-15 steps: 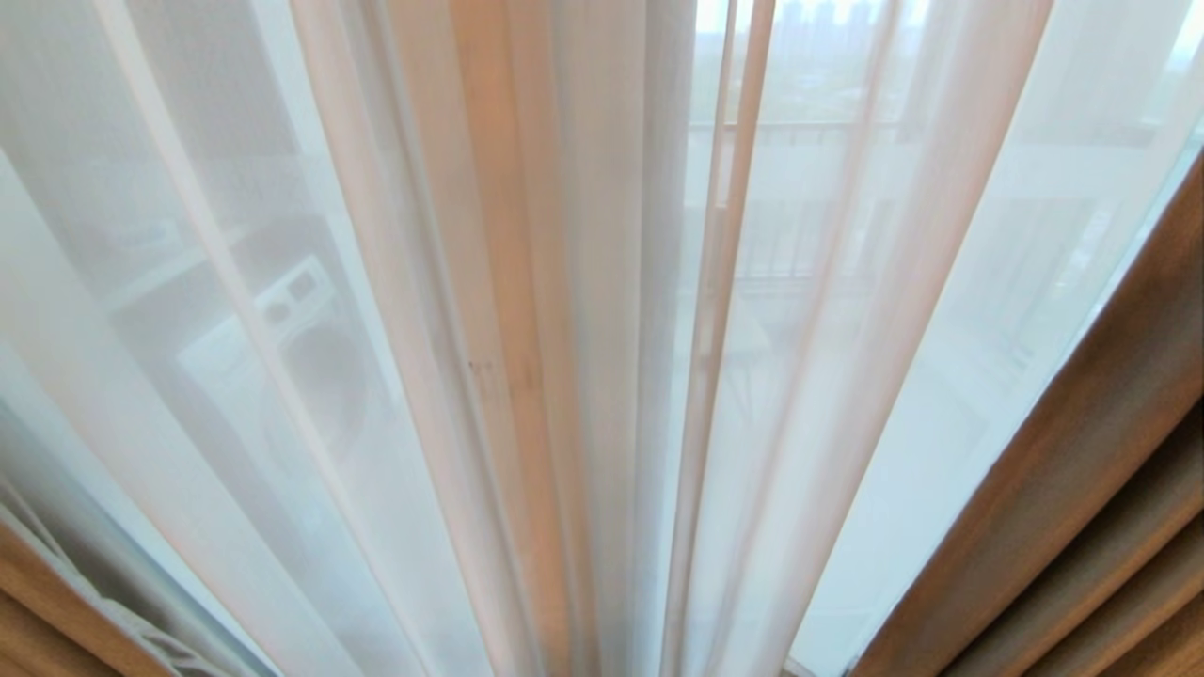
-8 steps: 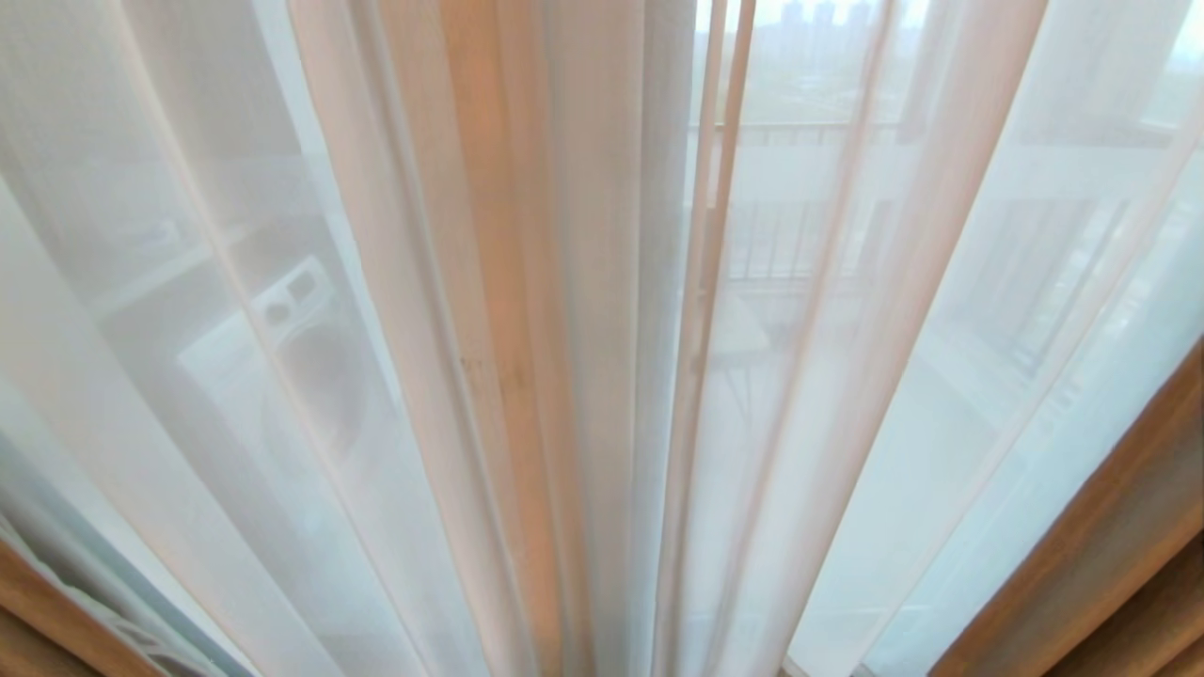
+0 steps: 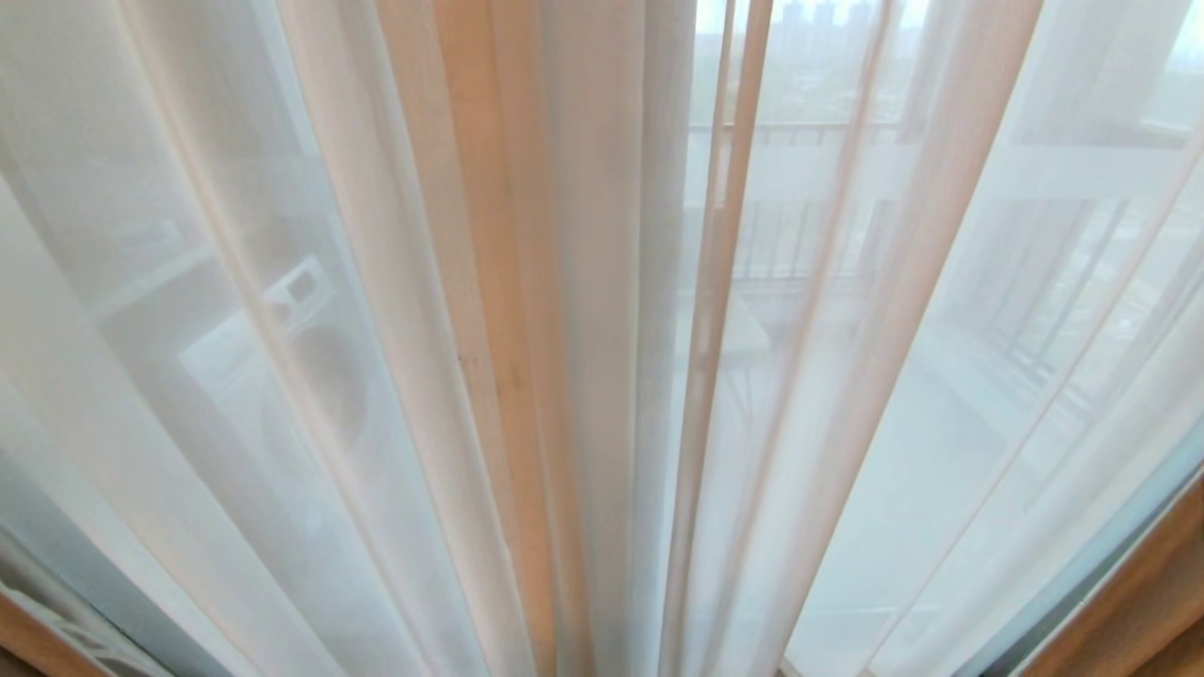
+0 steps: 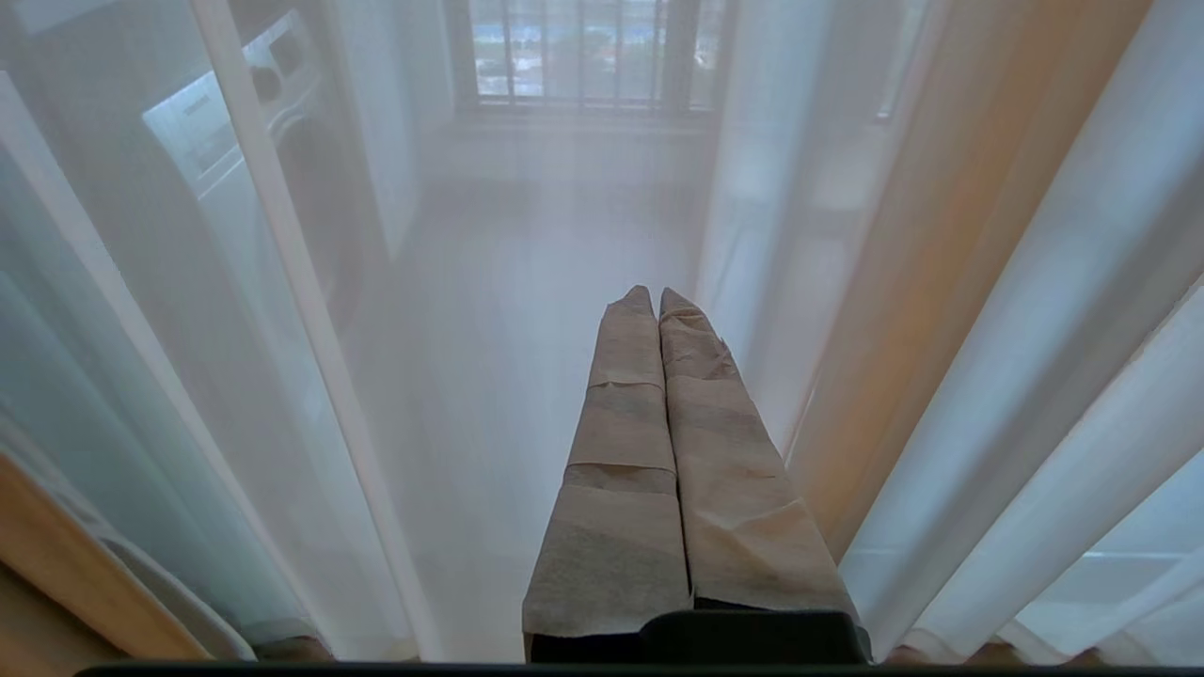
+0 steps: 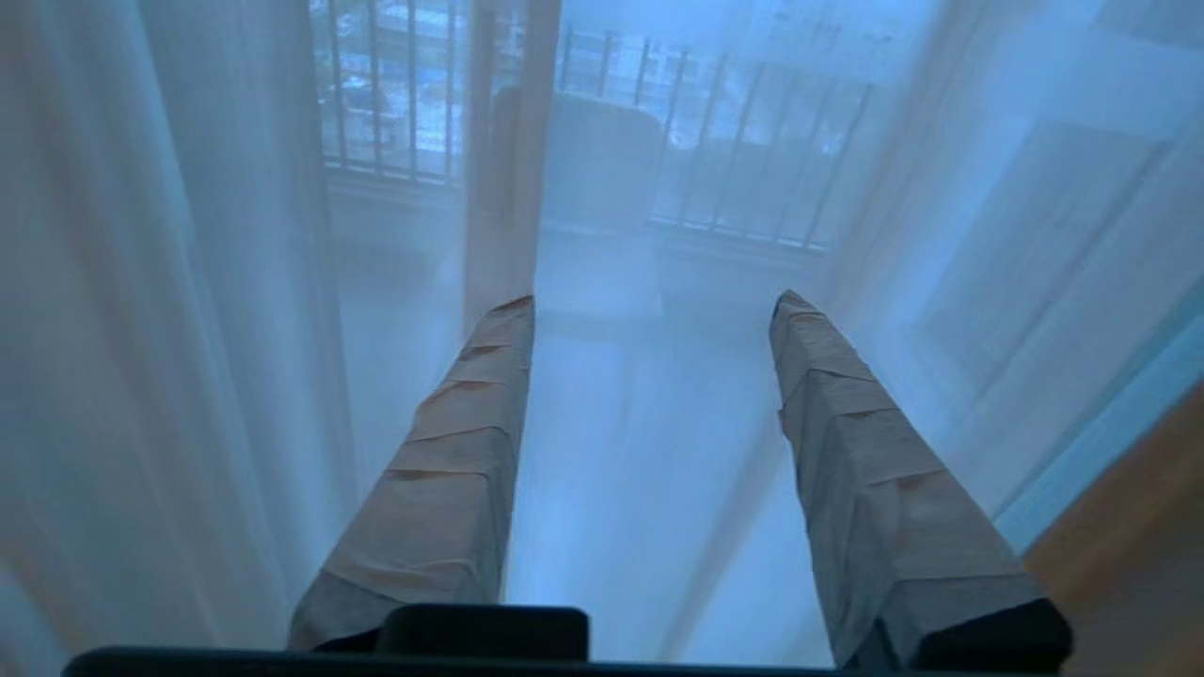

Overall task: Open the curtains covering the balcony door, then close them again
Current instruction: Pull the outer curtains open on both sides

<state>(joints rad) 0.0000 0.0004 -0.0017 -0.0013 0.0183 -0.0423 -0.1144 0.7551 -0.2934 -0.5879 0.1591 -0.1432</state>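
Observation:
The white see-through sheers of the curtains (image 3: 583, 338) hang drawn across almost the whole head view in long pleats. The thick tan-brown drape shows only as a strip at the lower right corner (image 3: 1143, 602) and a sliver at the lower left (image 3: 28, 639). The balcony door stays veiled behind the sheers, and its frame cannot be made out. My right gripper (image 5: 649, 299) is open, its taped fingers (image 5: 451, 470) spread right before the sheer with nothing between them. My left gripper (image 4: 649, 293) is shut and empty, pointing at the sheer.
Through the fabric a white washing machine (image 3: 301, 329) stands on the left of the balcony. A black-barred railing (image 3: 800, 244) runs along the far side. A chair-like shape (image 5: 602, 169) stands before the railing in the right wrist view.
The thick drape on the right has slid further toward the lower right corner, baring more sheer. The drape sliver at the lower left has also shrunk.

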